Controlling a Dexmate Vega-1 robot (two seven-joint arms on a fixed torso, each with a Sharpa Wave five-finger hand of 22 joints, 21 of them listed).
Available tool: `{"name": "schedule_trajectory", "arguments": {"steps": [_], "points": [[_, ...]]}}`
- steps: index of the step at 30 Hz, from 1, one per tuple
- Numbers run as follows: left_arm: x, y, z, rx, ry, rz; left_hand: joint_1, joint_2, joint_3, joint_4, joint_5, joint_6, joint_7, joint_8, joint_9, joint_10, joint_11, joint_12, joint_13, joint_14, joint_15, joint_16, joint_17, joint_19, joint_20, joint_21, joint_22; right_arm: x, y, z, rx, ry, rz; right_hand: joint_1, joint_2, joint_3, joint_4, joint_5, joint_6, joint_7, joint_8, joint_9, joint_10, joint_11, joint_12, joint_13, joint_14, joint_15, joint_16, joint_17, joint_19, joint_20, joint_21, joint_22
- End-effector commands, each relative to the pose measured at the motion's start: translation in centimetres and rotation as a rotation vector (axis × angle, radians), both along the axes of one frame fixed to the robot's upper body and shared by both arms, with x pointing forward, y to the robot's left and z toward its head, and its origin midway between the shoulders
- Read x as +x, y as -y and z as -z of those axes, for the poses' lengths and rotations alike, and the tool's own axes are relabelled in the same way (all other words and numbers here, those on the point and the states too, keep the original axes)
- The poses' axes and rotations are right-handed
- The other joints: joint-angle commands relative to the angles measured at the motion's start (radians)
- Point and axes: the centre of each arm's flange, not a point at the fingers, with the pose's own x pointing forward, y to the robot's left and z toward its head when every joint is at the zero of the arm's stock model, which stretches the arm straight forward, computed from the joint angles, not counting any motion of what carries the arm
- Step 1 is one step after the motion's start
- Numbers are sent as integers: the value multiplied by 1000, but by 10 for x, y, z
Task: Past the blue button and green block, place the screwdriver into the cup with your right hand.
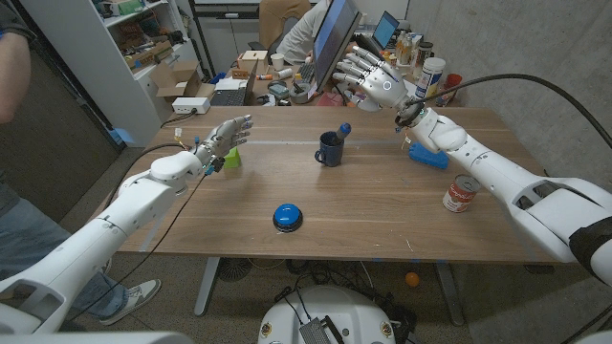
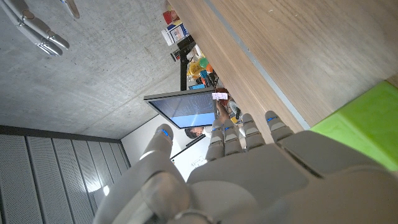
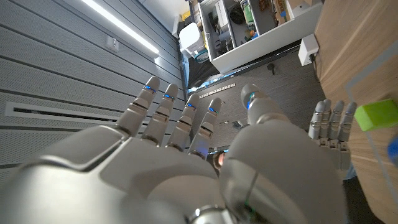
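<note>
Head view of the wooden worktop [image 1: 382, 205]. The right arm reaches in from the near right corner, angled up and across toward the far edge; the right hand [image 1: 375, 76] is raised above the far side of the worktop, its fingers spread and extended, holding nothing. The right wrist view confirms this pose: the fingers [image 3: 163, 115] fan apart with nothing between them. The left arm extends from the near left corner; the left hand [image 1: 223, 140] stands with fingers straight and apart, empty, just beside the green block [image 1: 232, 156], which also appears next to the hand in the left wrist view [image 2: 364, 127]. The dark cup [image 1: 331, 149] stands upright near the middle of the worktop, with the screwdriver [image 1: 343, 128] inside it, its blue handle end protruding above the rim. The blue button [image 1: 287, 216] lies nearer the front edge. A can [image 1: 460, 194] and a blue object [image 1: 427, 155] sit beside the right forearm.
</note>
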Motion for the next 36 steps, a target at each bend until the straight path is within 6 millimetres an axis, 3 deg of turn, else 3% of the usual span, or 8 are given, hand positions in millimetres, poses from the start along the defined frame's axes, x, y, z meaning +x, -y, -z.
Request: {"name": "schedule_trajectory", "arguments": {"steps": [1,5,7,9,15,19,33,36], "points": [[-6,-3,-7,-44,64,22,-6,4,1,-5,7,0,0,6,4,3,3,4,5,-1,2,3,5,0,4,8,3,-6,10,-19,195,-72,-167,-24,3,-6,13,3,11,2,1,1,18,13,4,0,20,6,7,0,41,3,10,4],[-12,-4,-13,-53,111,22,-6,4,1,-5,7,2,1,6,4,3,1,3,5,-2,2,3,5,0,4,8,3,-15,8,-22,205,-91,-250,-51,4,-15,24,1,4,5,-9,0,46,15,10,-4,63,5,18,-4,75,16,16,5],[-16,-4,-15,-58,134,23,-6,4,1,-5,7,2,1,6,4,4,2,4,5,-2,2,3,5,0,4,8,3,-20,7,-24,203,-101,-291,-61,7,-16,25,0,8,7,-15,-1,75,16,13,-8,130,36,35,-12,109,32,22,5],[-20,-5,-16,-73,148,31,-6,4,1,-5,7,3,1,7,4,4,2,4,5,-3,3,3,5,0,3,8,3,-25,7,-27,206,-156,-353,-60,0,-15,12,-2,26,9,-20,-2,90,10,7,-13,192,75,37,-33,202,65,42,2],[-29,-7,-6,-95,159,54,-6,3,1,-6,7,4,2,7,4,6,2,5,5,-14,0,-1,5,-3,3,7,3,-36,8,-31,267,-369,-422,-62,-11,-18,0,-4,64,19,-17,-4,110,14,5,-17,235,105,35,-48,268,102,52,-1],[-33,-9,3,-127,168,53,-6,3,1,-6,7,6,2,7,4,6,4,5,5,-16,0,-1,5,-4,4,6,3,-40,9,-34,309,-488,-454,-79,-14,-27,2,-9,62,28,-29,-6,113,42,-3,-21,234,122,22,-54,332,121,61,-3],[-47,-18,17,-149,215,33,-6,4,2,-6,7,8,3,8,4,7,8,5,4,-21,0,-2,5,-7,3,6,3,-31,3,-29,546,-941,-722,-146,-4,-64,31,-33,1,68,-71,-5,104,97,-16,-23,216,140,6,-50,374,115,52,-2],[-51,-22,13,-146,229,31,-6,4,2,-6,7,8,3,8,4,7,8,5,4,-21,0,-2,4,-7,3,6,3,-28,-1,-25,595,-1031,-774,-164,2,-77,39,-43,27,60,-67,-6,105,81,-18,-25,230,129,11,-47,391,117,50,-2]]}}
